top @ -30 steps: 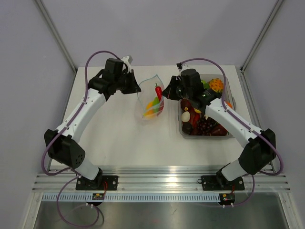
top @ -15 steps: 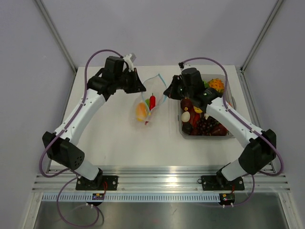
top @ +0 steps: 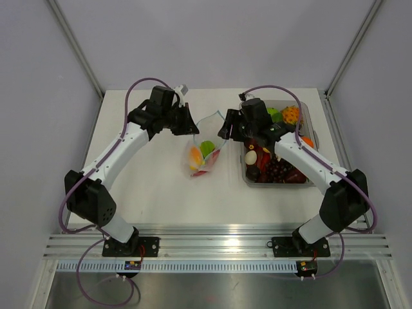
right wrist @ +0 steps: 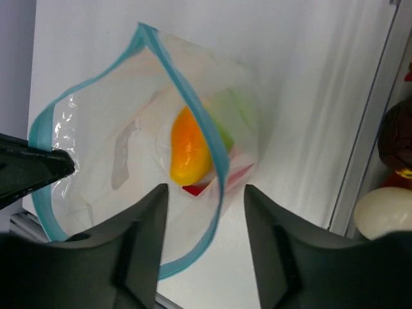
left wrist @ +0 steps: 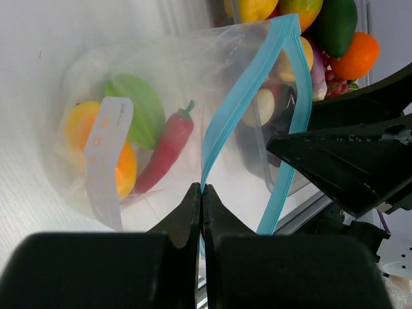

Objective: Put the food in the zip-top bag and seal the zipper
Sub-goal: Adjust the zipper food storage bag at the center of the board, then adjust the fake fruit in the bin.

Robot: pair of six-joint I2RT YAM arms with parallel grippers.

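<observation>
- The left gripper (left wrist: pixel 201 188) is pinched tight on the blue zipper (left wrist: pixel 244 87), gripping one lip of the bag (top: pixel 203 151). This probably keeps the mouth lifted and spread so the food can drop in.
- The bag sits on the table (top: pixel 148 174), between the two arms and just left of the clear tub (top: pixel 280 185). Its bottom rests on the surface and its mouth faces up and away.
- Some food is already inside: a red chili (left wrist: pixel 168 149), a green fruit (left wrist: pixel 138 109) and an orange piece (right wrist: pixel 188 147). More food lies piled in the tub, so filling does not look finished and the zipper is unsealed.
- The right gripper (right wrist: pixel 206 190) is spread wide and holds nothing. In the right wrist view the far lip of the zipper runs under the gap between its fingers; whether it touches the plastic I cannot tell.
- The left arm reaches forward and bends inward at the wrist, so its gripper points right, at the bag.
- The right arm folds back from the tub side, with its gripper angled left and down over the bag's mouth, close to the left one.
</observation>
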